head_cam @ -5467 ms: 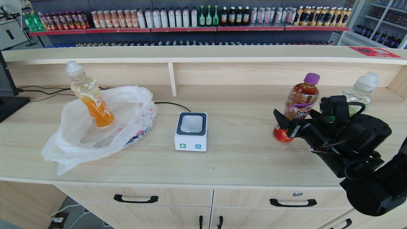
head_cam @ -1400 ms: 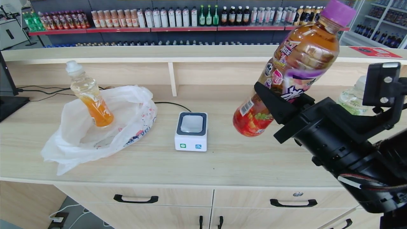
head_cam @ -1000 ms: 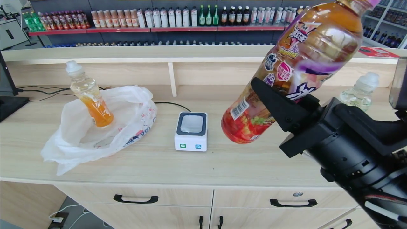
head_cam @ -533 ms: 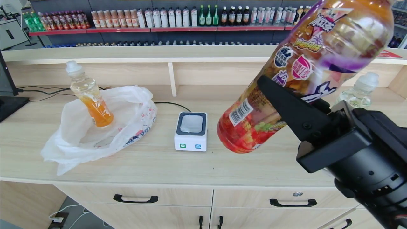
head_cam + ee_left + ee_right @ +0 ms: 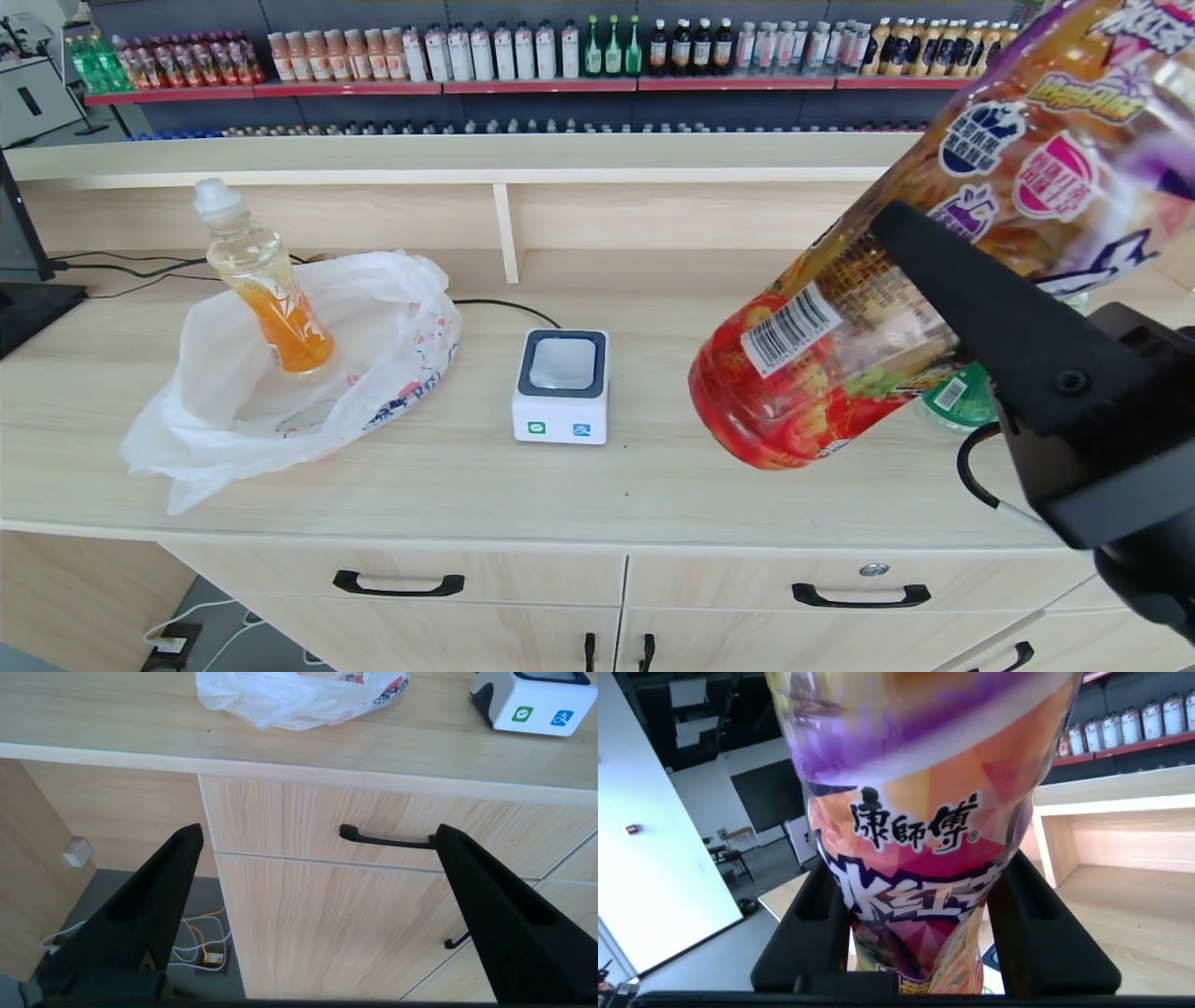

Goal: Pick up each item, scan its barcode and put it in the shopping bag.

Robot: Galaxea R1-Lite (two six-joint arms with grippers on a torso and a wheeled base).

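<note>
shop counter [image 5: 653,485]: right end effector [image 5: 915,943] clamps tilted bottle [image 5: 990,177], barcode label [image 5: 789,331] showing; left end effector [image 5: 318,840] spread wide.

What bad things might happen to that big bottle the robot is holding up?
The tilted bottle, held above the counter by the right end effector, might slip and fall.
Its barcode faces upward, not toward the scanner, so the scan may fail.
Lowering it into the shopping bag could topple the orange bottle standing there.
</note>
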